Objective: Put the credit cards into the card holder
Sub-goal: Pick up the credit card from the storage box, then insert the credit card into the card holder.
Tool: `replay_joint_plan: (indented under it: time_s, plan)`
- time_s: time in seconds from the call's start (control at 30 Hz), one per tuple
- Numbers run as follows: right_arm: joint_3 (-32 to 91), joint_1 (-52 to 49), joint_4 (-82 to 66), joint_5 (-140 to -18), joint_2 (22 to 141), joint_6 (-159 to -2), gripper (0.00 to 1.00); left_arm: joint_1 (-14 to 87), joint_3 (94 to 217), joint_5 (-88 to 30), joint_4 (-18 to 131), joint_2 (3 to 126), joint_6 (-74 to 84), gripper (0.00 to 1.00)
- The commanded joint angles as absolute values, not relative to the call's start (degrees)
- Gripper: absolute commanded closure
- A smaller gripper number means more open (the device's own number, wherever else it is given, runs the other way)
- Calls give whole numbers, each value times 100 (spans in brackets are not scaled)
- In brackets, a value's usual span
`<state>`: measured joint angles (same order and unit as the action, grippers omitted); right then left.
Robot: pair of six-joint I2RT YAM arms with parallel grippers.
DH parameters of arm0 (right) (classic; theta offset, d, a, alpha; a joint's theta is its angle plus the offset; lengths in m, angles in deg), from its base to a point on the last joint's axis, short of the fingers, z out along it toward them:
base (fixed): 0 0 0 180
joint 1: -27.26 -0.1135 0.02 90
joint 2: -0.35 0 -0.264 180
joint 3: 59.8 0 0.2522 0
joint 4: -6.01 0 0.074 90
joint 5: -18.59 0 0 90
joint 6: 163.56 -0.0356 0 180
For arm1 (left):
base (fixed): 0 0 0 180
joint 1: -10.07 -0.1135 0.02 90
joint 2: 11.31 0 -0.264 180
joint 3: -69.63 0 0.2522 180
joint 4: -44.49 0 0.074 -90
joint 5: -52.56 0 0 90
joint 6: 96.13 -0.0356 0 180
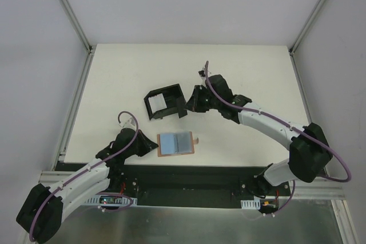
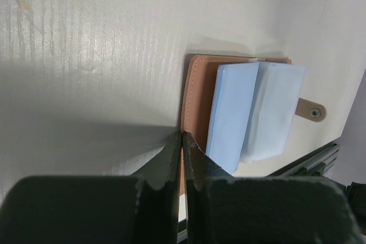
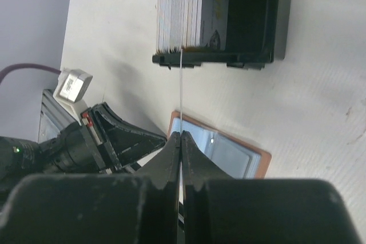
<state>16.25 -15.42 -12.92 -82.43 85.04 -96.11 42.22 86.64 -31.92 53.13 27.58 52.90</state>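
Note:
The tan card holder point(image 1: 162, 154) lies open near the table's front edge, snap tab point(image 2: 311, 110) on its right. A light blue plastic sleeve and a paler one point(image 2: 273, 112) lie on its two halves. My left gripper point(image 2: 182, 135) is shut, its tips at the holder's left edge point(image 2: 197, 95); I cannot tell whether they pinch it. My right gripper point(image 3: 180, 134) is shut on a thin dark-faced card point(image 3: 180, 90) seen edge-on, whose far end reaches the front rim of the black box point(image 3: 280, 15). In the top view the right gripper point(image 1: 191, 100) sits just right of the box point(image 1: 174, 92).
The black open-sided box holds an upright stack of several more cards point(image 3: 191, 10). The left arm point(image 3: 120, 141) shows beside the holder point(image 3: 260, 155) in the right wrist view. Metal frame rails run along the table's front and left edges point(image 1: 74, 101).

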Motion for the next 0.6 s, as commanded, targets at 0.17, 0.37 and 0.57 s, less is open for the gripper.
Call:
replay_joint_plan:
  time_s: [0.17, 0.37, 0.57]
  plan:
    - [408, -2160, -38, -8319, 7919, -10414, 100, 4154, 8717, -3172, 5359, 2938, 5241, 100]
    - [-630, -2538, 1227, -8195, 7918, -11284, 99, 4154, 8656, -3163, 5351, 2895, 5381, 100]
    - [-1131, -2609, 1905, -8169, 8358, -11636, 100, 4154, 8621, -3181, 5359, 2850, 5408, 100]
